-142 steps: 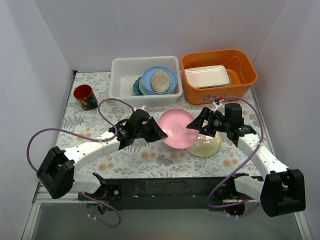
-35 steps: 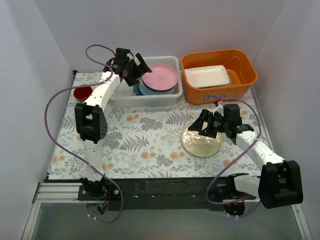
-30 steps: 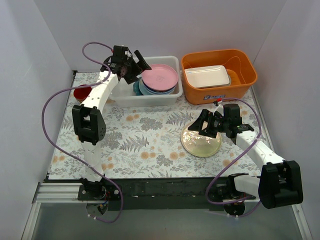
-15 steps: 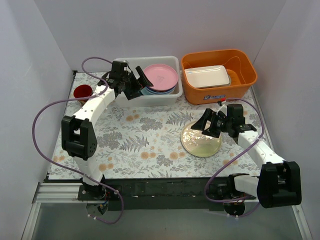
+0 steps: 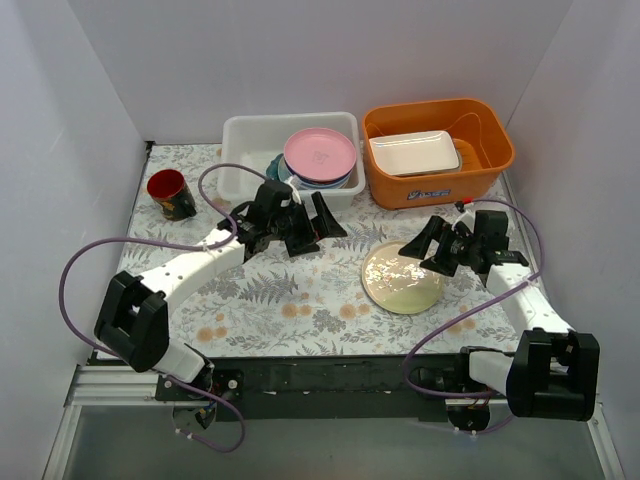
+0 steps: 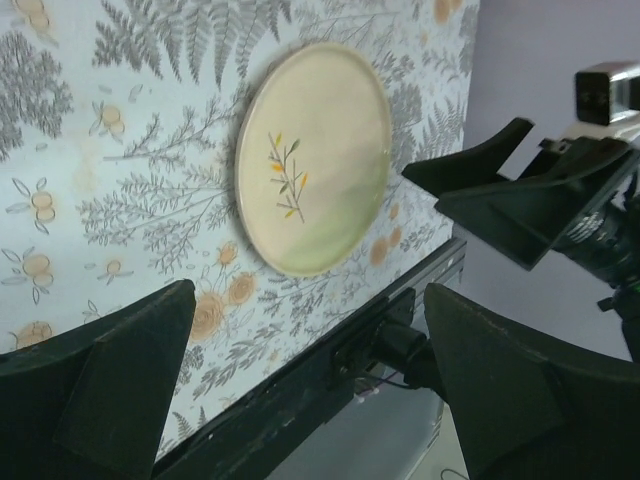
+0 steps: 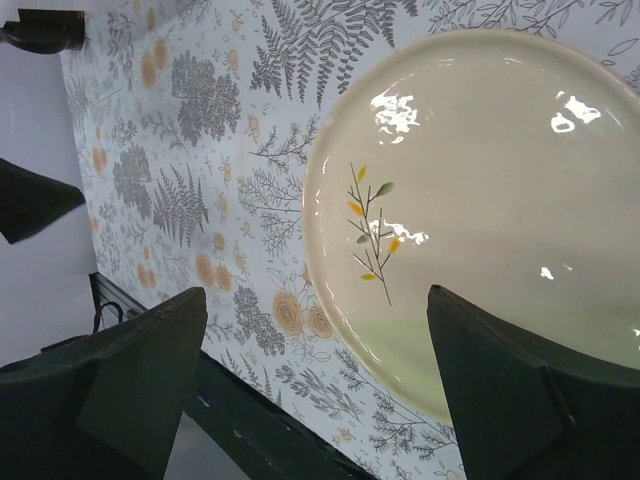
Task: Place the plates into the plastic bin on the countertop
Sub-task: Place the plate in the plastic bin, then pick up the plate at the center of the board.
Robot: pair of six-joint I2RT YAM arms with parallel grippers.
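A cream leaf-patterned plate (image 5: 402,280) (image 6: 315,155) (image 7: 480,210) lies flat on the fern-print countertop (image 5: 270,290). The white plastic bin (image 5: 243,160) at the back holds stacked plates, a pink one (image 5: 320,153) on top. My left gripper (image 5: 318,228) (image 6: 308,300) hangs open and empty in front of the bin, left of the cream plate and facing it. Just above that plate's right edge my right gripper (image 5: 428,252) (image 7: 318,300) stands open, holding nothing, apart from the plate.
An orange tub (image 5: 480,165) with a white rectangular tray (image 5: 414,152) stands at the back right beside the bin. A red cup (image 5: 170,194) sits at the left edge. White walls close in on both sides. The black base rail (image 5: 330,375) runs along the near edge.
My left arm has drawn back from the bin, leaving the pink plate on the stack, and swung down toward the cream plate. My right gripper has shifted slightly right.
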